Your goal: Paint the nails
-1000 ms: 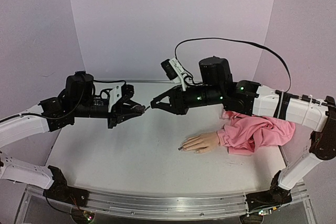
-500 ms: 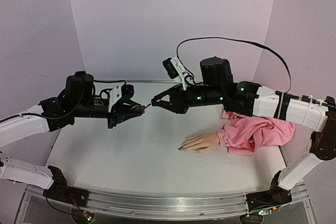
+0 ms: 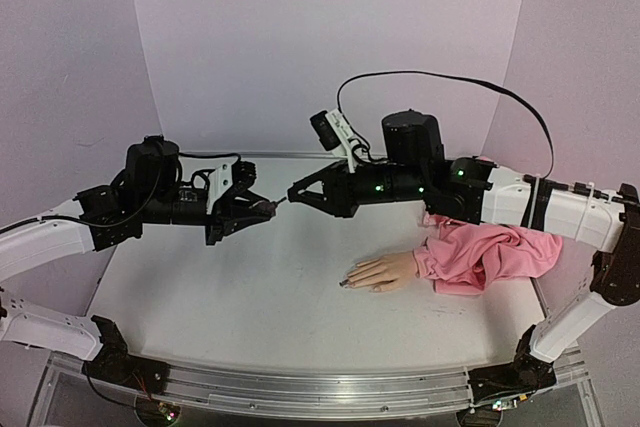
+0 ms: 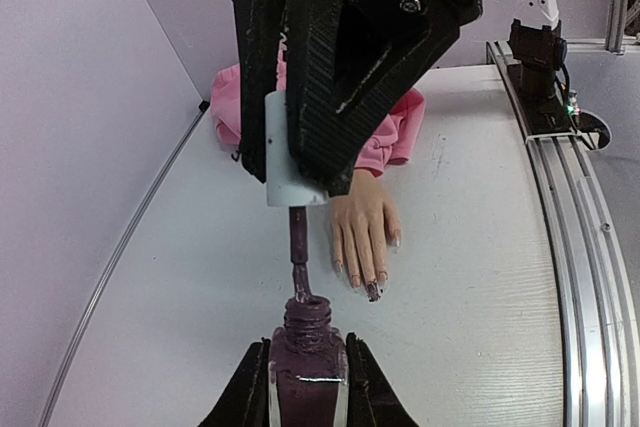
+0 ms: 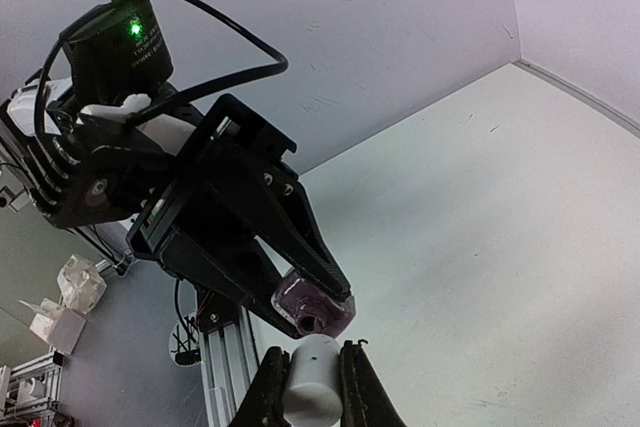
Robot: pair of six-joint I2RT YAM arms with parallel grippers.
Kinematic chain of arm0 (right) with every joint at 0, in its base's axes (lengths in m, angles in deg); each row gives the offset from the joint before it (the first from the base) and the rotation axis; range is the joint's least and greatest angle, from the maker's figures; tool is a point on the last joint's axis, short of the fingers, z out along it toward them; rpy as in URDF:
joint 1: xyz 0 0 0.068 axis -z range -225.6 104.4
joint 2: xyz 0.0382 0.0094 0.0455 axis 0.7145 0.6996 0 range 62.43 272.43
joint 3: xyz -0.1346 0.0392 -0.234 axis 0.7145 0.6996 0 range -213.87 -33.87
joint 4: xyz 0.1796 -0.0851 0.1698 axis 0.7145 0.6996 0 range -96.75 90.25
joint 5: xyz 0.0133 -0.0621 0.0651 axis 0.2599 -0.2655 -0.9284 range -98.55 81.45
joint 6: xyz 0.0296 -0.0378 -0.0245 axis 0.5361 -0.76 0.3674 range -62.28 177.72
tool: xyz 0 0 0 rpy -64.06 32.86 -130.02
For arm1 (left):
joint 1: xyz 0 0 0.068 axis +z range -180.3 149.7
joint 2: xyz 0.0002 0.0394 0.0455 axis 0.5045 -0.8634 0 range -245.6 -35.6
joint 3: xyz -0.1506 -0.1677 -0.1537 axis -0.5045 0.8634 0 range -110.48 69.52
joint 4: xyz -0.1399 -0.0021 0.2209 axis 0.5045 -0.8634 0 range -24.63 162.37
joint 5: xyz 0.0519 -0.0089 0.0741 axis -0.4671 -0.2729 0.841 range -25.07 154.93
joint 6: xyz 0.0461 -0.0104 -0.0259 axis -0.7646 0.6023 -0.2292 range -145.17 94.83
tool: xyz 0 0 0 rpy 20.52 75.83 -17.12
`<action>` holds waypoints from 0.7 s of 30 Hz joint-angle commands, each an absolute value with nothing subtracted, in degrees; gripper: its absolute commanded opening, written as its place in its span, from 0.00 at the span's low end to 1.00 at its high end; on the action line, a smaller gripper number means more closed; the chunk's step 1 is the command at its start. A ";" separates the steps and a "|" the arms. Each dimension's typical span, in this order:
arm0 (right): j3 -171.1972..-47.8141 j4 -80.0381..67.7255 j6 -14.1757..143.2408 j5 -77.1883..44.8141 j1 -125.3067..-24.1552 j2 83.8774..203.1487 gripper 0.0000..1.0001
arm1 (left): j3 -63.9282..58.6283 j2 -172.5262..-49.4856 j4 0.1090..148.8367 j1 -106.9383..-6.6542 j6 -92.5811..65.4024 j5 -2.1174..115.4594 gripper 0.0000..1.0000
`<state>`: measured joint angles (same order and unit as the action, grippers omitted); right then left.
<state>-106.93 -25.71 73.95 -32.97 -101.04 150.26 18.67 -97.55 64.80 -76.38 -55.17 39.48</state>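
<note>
- The surface (image 3: 250, 287) is white and carries only the mannequin and its sleeve.
- My left arm (image 3: 60, 237) and right arm (image 3: 560, 212) reach in from either side and meet in the air above the middle of the surface.
- The pink sleeve (image 3: 490, 257) lies crumpled at the right, under my right arm.
- The mannequin (image 3: 385, 271) lies palm down, right of centre, with its fingers pointing left.
- My left hand (image 3: 262, 209) is pinching the bottle (image 4: 306, 382) by its sides and holds it upright in its own camera.
- My right hand (image 3: 296, 194) is pinching the white cap (image 4: 295, 182), just beside the left hand.
- The brush (image 4: 298, 247) runs from the cap down into the bottle's neck.
- The nails (image 4: 373, 290) rest on the surface at the mannequin's fingertips, well apart from both hands. One fingertip shows dark polish and the others look pale.
</note>
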 commanded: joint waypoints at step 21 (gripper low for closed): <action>-108.51 -30.86 74.85 -35.69 -102.10 152.67 0.00 | 17.79 -97.13 66.48 -76.72 -54.49 37.82 0.00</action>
